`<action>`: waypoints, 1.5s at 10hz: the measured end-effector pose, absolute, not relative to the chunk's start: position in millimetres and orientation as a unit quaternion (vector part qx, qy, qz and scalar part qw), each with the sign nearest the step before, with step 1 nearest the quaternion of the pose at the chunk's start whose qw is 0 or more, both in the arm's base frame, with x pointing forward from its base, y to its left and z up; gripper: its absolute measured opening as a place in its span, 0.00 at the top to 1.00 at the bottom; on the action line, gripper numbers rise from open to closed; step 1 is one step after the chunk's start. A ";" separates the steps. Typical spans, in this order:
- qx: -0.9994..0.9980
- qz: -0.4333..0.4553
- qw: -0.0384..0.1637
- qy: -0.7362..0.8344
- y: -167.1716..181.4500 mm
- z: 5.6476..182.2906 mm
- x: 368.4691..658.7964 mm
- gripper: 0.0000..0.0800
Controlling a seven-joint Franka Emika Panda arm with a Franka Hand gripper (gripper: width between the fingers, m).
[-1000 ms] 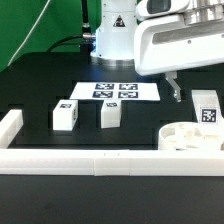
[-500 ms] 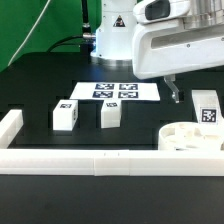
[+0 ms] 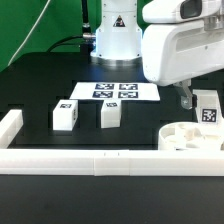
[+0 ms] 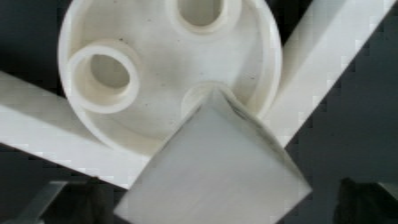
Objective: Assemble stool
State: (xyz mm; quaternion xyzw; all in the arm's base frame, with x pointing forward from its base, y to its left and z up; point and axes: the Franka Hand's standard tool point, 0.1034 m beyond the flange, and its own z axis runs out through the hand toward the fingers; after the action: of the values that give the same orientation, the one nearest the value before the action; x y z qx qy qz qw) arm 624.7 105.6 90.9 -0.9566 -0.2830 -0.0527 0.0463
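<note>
The round white seat (image 3: 188, 136) lies at the exterior view's right beside the rail; its socket holes show in the wrist view on the seat (image 4: 169, 70). One white tagged leg (image 3: 208, 110) stands upright just behind it. My gripper (image 3: 200, 98) hangs open at this leg's top, with one dark finger (image 3: 184, 98) showing on its left. In the wrist view the leg (image 4: 222, 160) fills the space between the fingers of the gripper (image 4: 214, 205), with dark gaps on both sides. Two more legs (image 3: 66, 115) (image 3: 110, 113) stand apart at the left.
The marker board (image 3: 118, 91) lies flat behind the two left legs. A long white border rail (image 3: 100, 162) runs along the front, with a short piece (image 3: 10, 126) at the left. The arm's white base (image 3: 115, 40) stands at the back.
My gripper has turned in place above the upright leg. Its jaws stay open. The parts have not moved.
</note>
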 end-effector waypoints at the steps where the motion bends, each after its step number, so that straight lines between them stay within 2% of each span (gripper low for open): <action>1: -0.945 -0.054 0.043 -0.318 104.6 90.7 624.8 0.19; 5: -0.863 -0.074 0.002 -0.499 107.3 92.7 631.7 0.19; 6: -0.845 -0.073 -0.003 -0.530 105.4 91.9 631.6 0.19; 12: -0.835 -0.079 -0.005 -0.545 115.4 86.6 628.1 0.19; 13: -0.835 -0.078 -0.005 -0.545 114.5 85.8 628.0 0.37; 14: -0.835 -0.077 -0.004 -0.544 113.3 85.1 627.4 0.37; 15: -0.836 -0.076 -0.004 -0.544 113.1 85.0 627.4 0.58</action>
State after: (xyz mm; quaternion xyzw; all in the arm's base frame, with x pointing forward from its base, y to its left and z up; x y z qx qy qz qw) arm 627.4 113.1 85.0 -0.8356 -0.5440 -0.0765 -0.0041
